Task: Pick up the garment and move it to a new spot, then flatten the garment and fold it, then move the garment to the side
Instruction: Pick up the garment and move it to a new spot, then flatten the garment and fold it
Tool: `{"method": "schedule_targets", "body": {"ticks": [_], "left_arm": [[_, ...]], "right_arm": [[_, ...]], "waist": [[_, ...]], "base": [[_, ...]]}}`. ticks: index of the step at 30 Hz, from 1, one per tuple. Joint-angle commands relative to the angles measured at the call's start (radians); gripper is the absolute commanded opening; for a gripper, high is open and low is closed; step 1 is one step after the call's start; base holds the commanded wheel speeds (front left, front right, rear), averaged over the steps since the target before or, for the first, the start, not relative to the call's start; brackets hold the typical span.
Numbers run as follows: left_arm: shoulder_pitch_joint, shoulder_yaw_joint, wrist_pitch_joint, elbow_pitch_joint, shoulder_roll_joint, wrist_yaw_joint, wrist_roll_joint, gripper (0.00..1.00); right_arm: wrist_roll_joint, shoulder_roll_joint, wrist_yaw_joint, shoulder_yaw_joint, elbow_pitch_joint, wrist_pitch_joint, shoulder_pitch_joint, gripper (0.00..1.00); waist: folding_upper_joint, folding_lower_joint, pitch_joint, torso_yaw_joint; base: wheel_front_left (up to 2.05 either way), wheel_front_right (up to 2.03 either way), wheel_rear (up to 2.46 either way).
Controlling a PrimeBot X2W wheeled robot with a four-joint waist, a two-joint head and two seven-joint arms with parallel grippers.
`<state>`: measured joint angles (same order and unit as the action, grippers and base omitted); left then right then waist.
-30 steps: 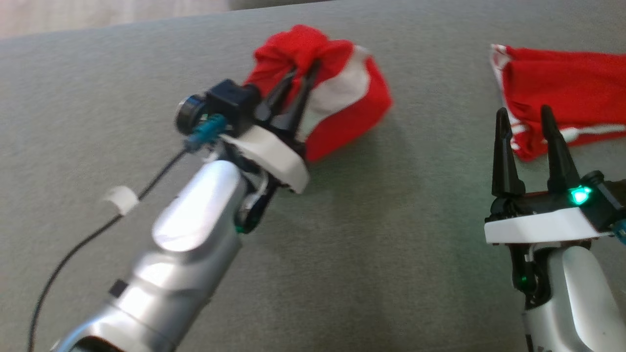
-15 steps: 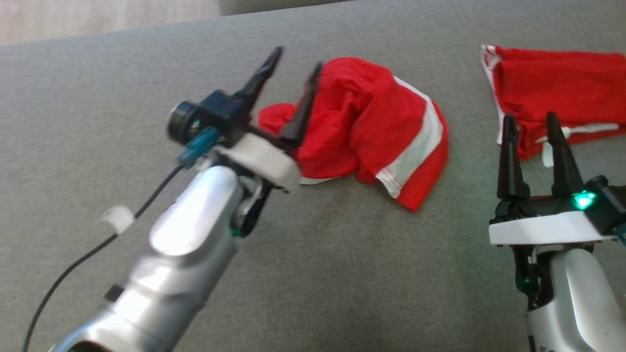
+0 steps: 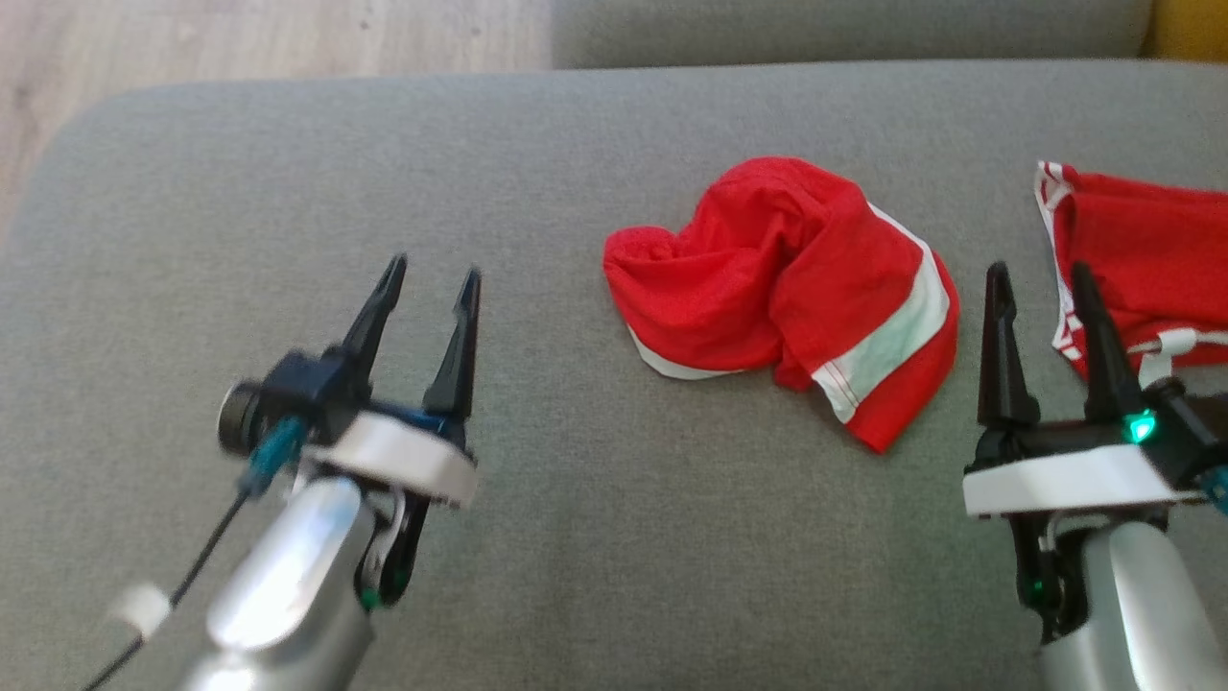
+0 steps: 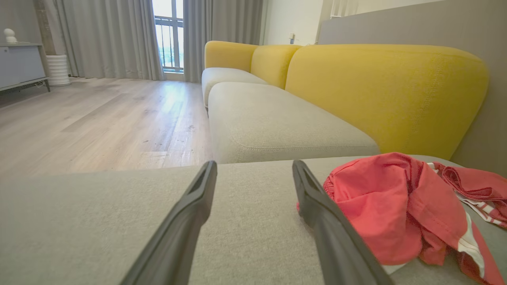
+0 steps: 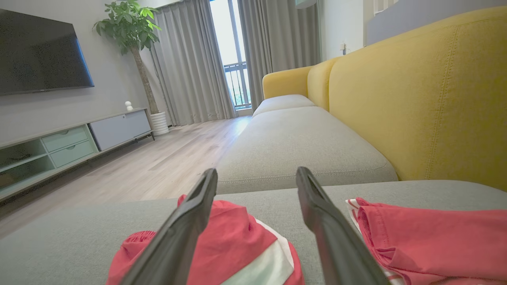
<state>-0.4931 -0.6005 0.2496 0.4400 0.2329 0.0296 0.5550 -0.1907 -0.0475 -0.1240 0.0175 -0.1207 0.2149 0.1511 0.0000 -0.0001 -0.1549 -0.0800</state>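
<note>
I see the left gripper and the right gripper, jaws apart, both empty. The crumpled red shorts lie between them on the grey sofa cushion.

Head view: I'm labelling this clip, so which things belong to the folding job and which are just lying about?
Job: crumpled garment; left gripper and right gripper, both open; grey cushion under it.
Lying about: second garment at the right edge; wood floor.
</note>
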Motion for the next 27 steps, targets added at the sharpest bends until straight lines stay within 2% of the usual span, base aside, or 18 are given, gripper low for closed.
{"method": "schedule_targets", "body": {"ticks": [1, 7, 11, 15, 18, 27], "left_arm": [[-0.003, 0.051, 0.010, -0.045, 0.031, 0.009, -0.001, 1.00], [0.141, 0.131, 0.012, -0.147, 0.022, 0.036, -0.039, 1.00], [0.213, 0.186, 0.012, -0.193, -0.006, 0.031, -0.060, 1.00], [0.234, 0.213, 0.012, -0.208, -0.027, 0.011, -0.092, 1.00], [0.231, 0.232, 0.012, -0.205, -0.046, -0.011, -0.112, 1.00], [0.214, 0.252, 0.012, -0.173, -0.094, -0.060, -0.143, 1.00]], "right_arm": [[0.013, -0.003, -0.007, -0.022, 0.033, -0.004, 0.004, 1.00], [0.011, -0.003, -0.007, -0.037, 0.023, -0.013, -0.034, 1.00], [0.007, -0.003, -0.007, -0.046, 0.016, -0.013, -0.049, 1.00], [0.007, -0.003, -0.007, -0.052, 0.013, -0.018, -0.050, 1.00], [0.026, -0.003, -0.007, -0.086, -0.009, -0.062, -0.047, 1.00], [0.134, -0.003, -0.007, -0.163, -0.163, -0.182, 0.001, 1.00]], "waist": [[0.0000, 0.0001, 0.020, -0.017], [0.0000, 0.0001, 0.043, -0.021], [0.0000, 0.0001, 0.045, -0.019], [0.0000, 0.0001, 0.037, -0.024], [0.0000, 0.0001, 0.022, -0.035], [0.0000, 0.0001, -0.034, -0.083]], "base": [[0.00, 0.00, 0.00], [0.00, 0.00, 0.00], [0.00, 0.00, 0.00], [0.00, 0.00, 0.00], [0.00, 0.00, 0.00], [0.00, 0.00, 0.00]]}}
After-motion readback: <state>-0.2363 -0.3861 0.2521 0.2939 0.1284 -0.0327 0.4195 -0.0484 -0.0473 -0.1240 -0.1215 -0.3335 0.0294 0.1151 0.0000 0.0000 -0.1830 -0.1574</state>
